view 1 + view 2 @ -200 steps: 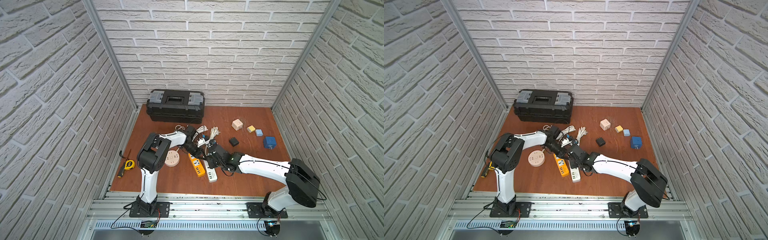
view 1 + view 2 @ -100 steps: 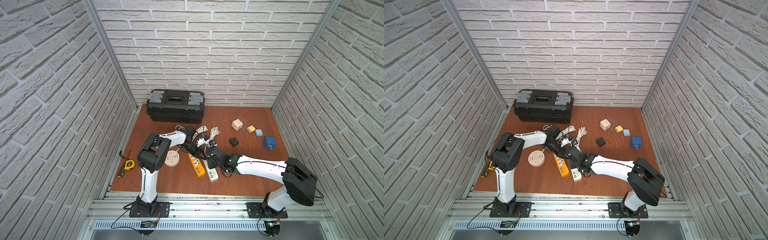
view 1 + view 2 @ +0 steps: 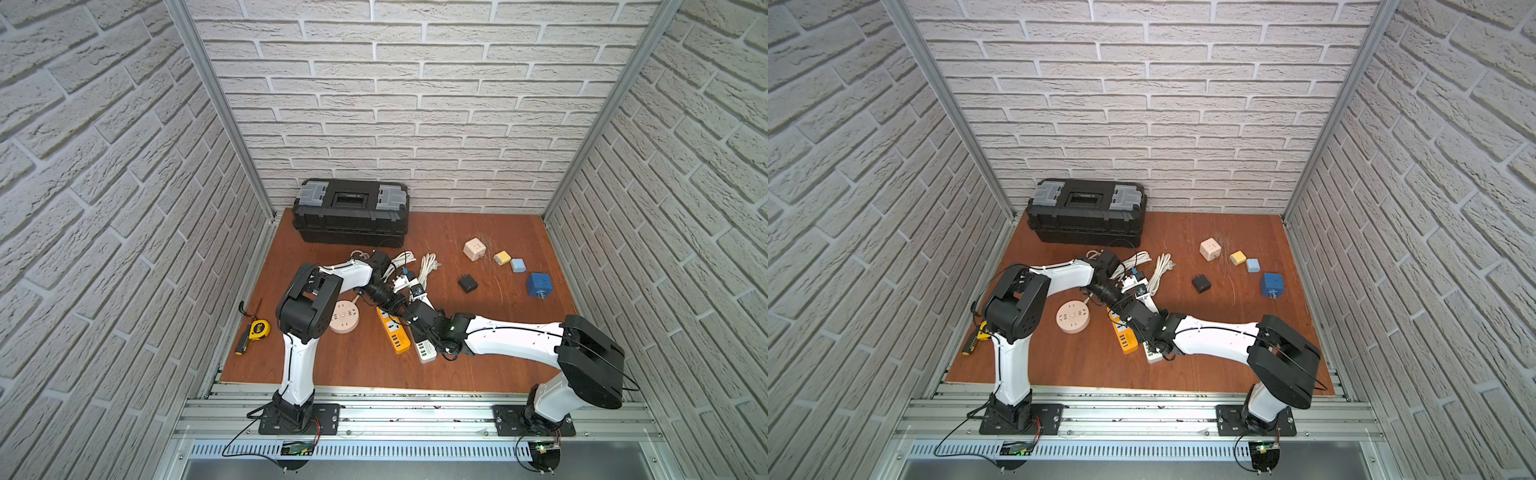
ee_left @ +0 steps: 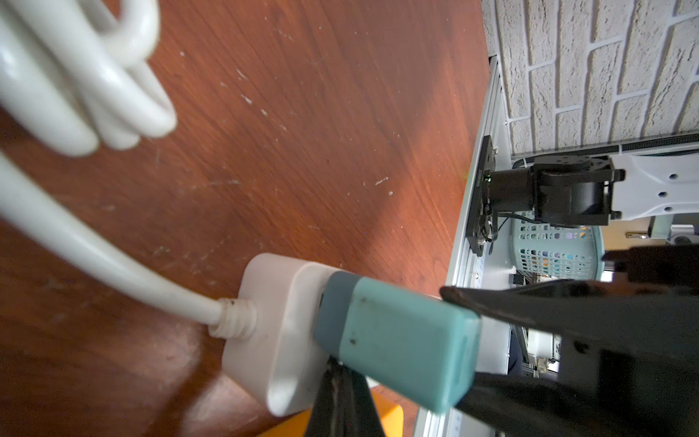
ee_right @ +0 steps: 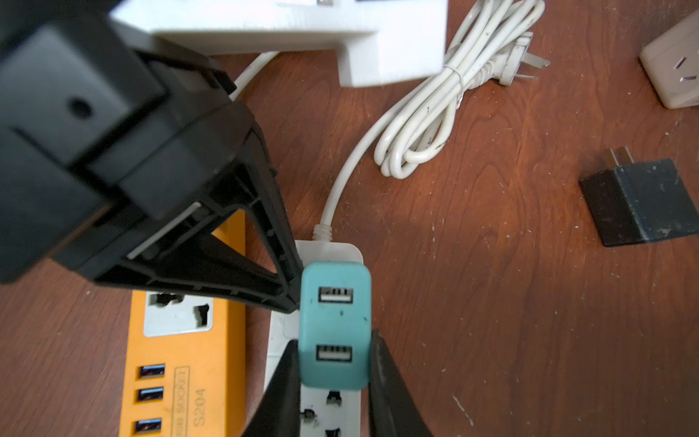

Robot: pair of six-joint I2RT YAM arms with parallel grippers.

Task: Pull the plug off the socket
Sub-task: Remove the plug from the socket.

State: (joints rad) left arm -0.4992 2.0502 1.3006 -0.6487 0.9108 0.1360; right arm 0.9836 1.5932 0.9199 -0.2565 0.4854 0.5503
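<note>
The plug (image 5: 334,325) is a teal two-port USB charger seated in the cord end of the white power strip, the socket (image 5: 329,251). My right gripper (image 5: 334,352) is shut on the plug, one black finger on each side. My left gripper (image 4: 336,378) is shut with nothing in it, and its joined tips press on the strip's edge beside the plug (image 4: 401,340). In both top views the two grippers meet over the strip (image 3: 424,348) and hide the plug.
An orange power strip (image 5: 181,340) lies right beside the white one. Coiled white cords (image 5: 427,125) and a black adapter (image 5: 639,200) lie further back. A round socket (image 3: 344,317), a toolbox (image 3: 351,212), several cube adapters (image 3: 474,248) and a tape measure (image 3: 259,329) are on the board.
My right gripper has moved in toward the left arm and closed its fingers onto the teal plug. The left arm has stayed where it was.
</note>
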